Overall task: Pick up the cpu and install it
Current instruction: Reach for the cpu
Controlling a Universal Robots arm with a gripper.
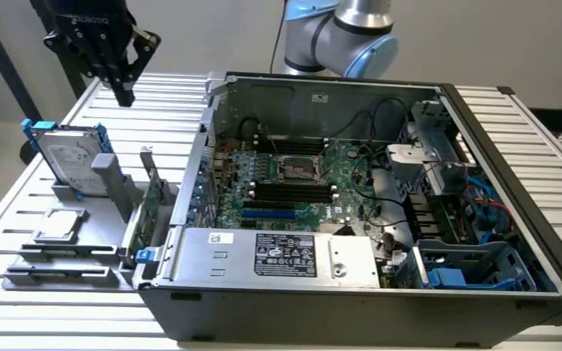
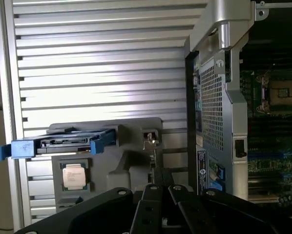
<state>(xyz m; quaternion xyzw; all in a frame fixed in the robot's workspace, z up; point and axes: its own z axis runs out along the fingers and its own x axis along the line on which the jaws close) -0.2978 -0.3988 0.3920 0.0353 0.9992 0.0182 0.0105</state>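
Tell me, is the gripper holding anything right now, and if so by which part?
Nothing is held. The gripper hangs shut and empty, well above the cpu, which lies flat in its grey holder.

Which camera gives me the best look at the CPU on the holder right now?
The wrist view: it faces the cpu squarely, showing its silver lid and green rim, lying flat in the grey holder. The exterior view shows it obliquely at the exterior view's left, in front of the hard drive.
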